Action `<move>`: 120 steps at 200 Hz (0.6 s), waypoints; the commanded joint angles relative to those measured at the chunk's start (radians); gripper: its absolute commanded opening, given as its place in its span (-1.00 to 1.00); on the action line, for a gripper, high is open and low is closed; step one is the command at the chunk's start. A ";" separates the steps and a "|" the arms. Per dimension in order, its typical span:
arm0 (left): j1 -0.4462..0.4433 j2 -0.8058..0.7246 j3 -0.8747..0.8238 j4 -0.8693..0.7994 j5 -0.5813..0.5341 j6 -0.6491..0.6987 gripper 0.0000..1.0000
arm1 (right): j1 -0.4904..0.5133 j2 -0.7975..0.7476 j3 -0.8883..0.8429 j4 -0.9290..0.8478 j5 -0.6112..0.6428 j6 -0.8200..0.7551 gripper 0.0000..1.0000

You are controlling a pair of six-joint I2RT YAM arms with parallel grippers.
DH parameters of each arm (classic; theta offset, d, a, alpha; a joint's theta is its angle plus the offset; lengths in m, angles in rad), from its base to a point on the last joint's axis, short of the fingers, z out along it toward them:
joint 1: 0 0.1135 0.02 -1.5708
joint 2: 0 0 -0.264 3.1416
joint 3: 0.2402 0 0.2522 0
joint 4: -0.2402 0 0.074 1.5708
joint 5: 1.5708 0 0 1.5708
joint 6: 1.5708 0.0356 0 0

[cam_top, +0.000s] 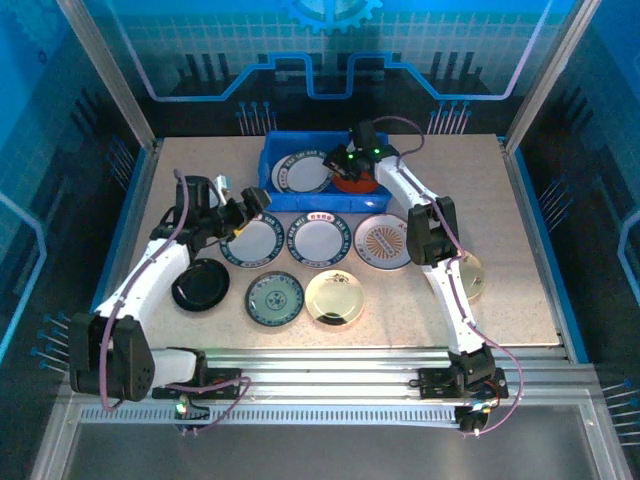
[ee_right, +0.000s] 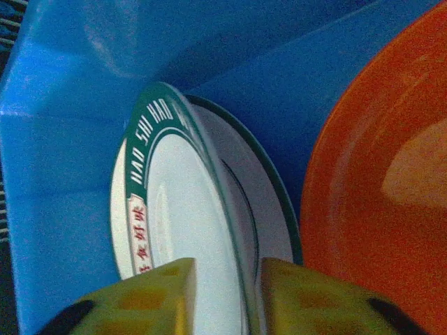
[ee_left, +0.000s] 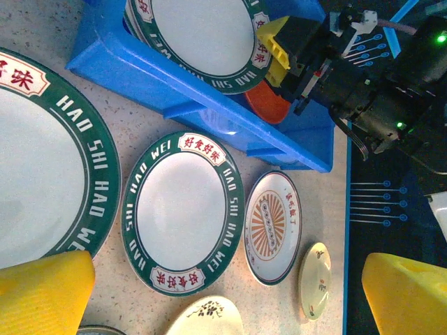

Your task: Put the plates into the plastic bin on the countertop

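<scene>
The right jaws, slightly parted, straddle the rim of a white plate (ee_right: 174,230) in the bin (ee_right: 70,139), beside an orange plate (ee_right: 377,174). The left jaws gape wide, empty, over other plates (cam_top: 322,240) on the counter (cam_top: 520,250).

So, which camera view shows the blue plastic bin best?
The top external view: it shows nearly the whole blue bin from above, at the far edge of the countertop, with plates inside. The left wrist view shows its near wall and a corner; the right wrist view, inner walls close up.
</scene>
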State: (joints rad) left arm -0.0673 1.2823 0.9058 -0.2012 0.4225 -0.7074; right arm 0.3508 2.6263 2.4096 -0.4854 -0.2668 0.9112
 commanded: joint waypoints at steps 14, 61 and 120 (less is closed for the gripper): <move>0.011 0.024 -0.001 0.029 0.002 -0.011 0.99 | 0.033 0.015 0.085 -0.097 0.053 -0.058 -0.22; 0.010 0.040 0.005 0.024 -0.001 -0.004 0.98 | 0.047 0.041 0.152 -0.189 0.098 -0.094 -0.13; 0.006 0.056 0.005 0.026 -0.004 -0.001 0.98 | 0.050 0.047 0.194 -0.281 0.164 -0.141 -0.03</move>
State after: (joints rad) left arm -0.0673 1.3216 0.9058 -0.1921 0.4225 -0.7074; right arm 0.3870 2.6621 2.5488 -0.6964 -0.1516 0.8124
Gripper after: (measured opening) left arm 0.992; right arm 0.479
